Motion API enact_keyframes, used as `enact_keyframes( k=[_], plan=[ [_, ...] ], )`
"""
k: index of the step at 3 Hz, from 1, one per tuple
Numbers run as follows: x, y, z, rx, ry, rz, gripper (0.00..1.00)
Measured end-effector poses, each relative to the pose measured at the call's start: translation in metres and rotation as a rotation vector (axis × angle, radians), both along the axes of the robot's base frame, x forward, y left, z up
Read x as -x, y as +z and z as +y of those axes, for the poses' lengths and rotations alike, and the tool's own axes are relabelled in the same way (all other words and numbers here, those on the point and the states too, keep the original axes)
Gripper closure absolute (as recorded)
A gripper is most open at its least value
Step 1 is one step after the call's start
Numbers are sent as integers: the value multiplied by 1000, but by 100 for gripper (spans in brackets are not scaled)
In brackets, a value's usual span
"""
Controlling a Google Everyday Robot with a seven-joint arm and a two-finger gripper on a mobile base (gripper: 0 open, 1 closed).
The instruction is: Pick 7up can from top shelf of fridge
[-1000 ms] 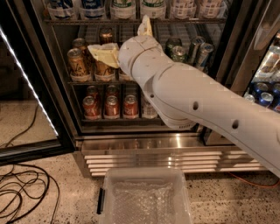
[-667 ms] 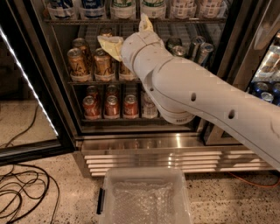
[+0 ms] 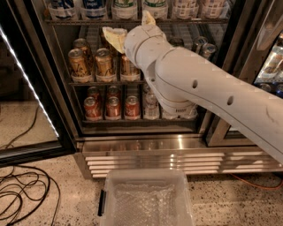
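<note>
The fridge (image 3: pixel 146 145) stands open in front of me. Its top shelf (image 3: pixel 88 20) is a wire rack at the upper edge of the view, holding blue-white cans (image 3: pixel 62 4) on the left and white-green cans beside them. Only the lower part of the 7up can (image 3: pixel 124 6) shows. My gripper (image 3: pixel 127 24) is just below the shelf's front rail, under the white-green cans. Its cream fingers (image 3: pixel 113 38) are spread apart and hold nothing. My white arm (image 3: pixel 199 84) crosses in front of the right half of the racks.
Gold-brown cans (image 3: pixel 105 64) fill the second rack, with dark green cans (image 3: pixel 207 49) on its right. Red cans (image 3: pixel 112 107) stand on the rack below. A clear plastic bin (image 3: pixel 146 198) sits on the floor in front. The open door with its light strip (image 3: pixel 26 75) is at left, above cables (image 3: pixel 22 194).
My gripper has shifted a little, still just under the top shelf's rail. Its fingers stay spread.
</note>
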State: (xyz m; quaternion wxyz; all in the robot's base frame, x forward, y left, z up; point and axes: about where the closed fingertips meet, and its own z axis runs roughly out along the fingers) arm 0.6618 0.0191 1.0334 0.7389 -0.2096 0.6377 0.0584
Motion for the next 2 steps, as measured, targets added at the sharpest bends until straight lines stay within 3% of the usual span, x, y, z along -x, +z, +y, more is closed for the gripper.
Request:
enact_keyframes(
  k=[2],
  plan=[
    [-11,20,15,-54,31,-33,30]
  ],
)
